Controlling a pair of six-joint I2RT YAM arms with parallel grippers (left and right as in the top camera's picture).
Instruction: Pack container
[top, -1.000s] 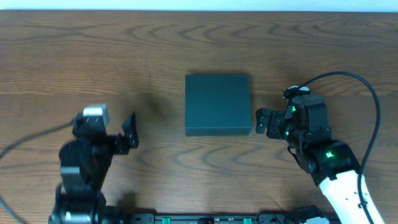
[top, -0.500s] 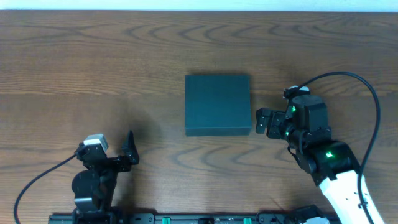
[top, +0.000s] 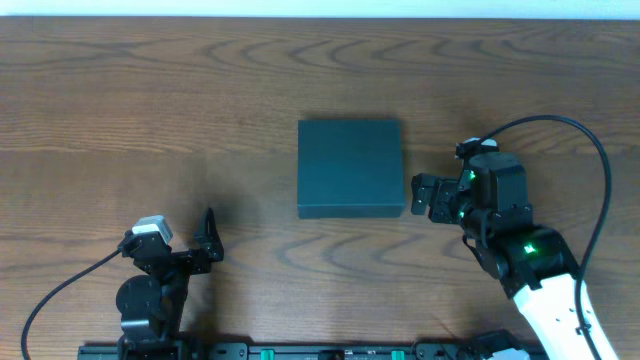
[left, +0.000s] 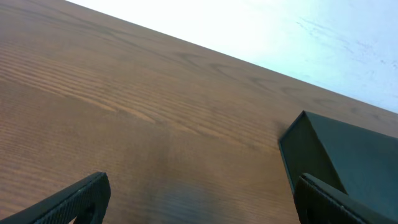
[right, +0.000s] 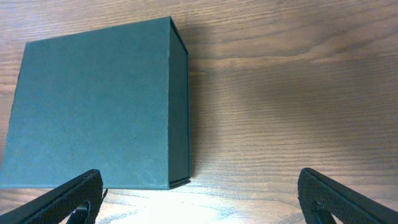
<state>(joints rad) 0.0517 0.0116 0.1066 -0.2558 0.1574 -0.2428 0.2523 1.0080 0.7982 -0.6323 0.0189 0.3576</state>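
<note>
The container is a dark teal-green square box with its lid shut, lying flat at the middle of the wooden table. It also shows in the right wrist view and at the right edge of the left wrist view. My right gripper is open and empty, just right of the box and apart from it; its fingertips frame the bottom of its wrist view. My left gripper is open and empty at the front left, far from the box; its fingertips show in its wrist view.
The wooden table carries nothing else in view. A black cable loops over the right arm. The rail with the arm bases runs along the front edge.
The left arm has drawn back and folded down toward the front edge, then settled. The right arm and the box have not moved.
</note>
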